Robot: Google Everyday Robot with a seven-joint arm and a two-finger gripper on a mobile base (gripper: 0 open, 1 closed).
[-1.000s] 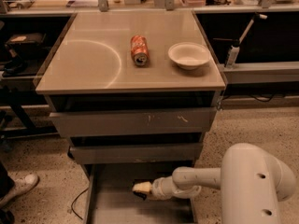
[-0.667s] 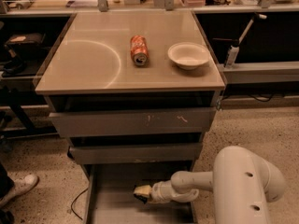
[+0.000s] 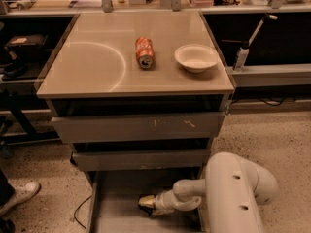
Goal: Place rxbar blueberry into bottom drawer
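Observation:
The bottom drawer (image 3: 116, 203) is pulled out under the two upper grey drawers, its flat grey floor showing. My gripper (image 3: 146, 204) is down inside it, low over the floor near the middle, reaching in from the right on the white arm (image 3: 233, 193). A small dark patch sits at the gripper's tip. I cannot tell whether it is the rxbar blueberry, which I do not otherwise make out.
On the cabinet top an orange soda can (image 3: 144, 52) lies on its side beside a white bowl (image 3: 196, 57). The middle drawer front (image 3: 141, 159) overhangs the back of the bottom drawer. A person's shoe (image 3: 17, 195) is on the floor at the left.
The gripper has sunk a little lower. The arm's thick white link has swung leftward, closer to the cabinet.

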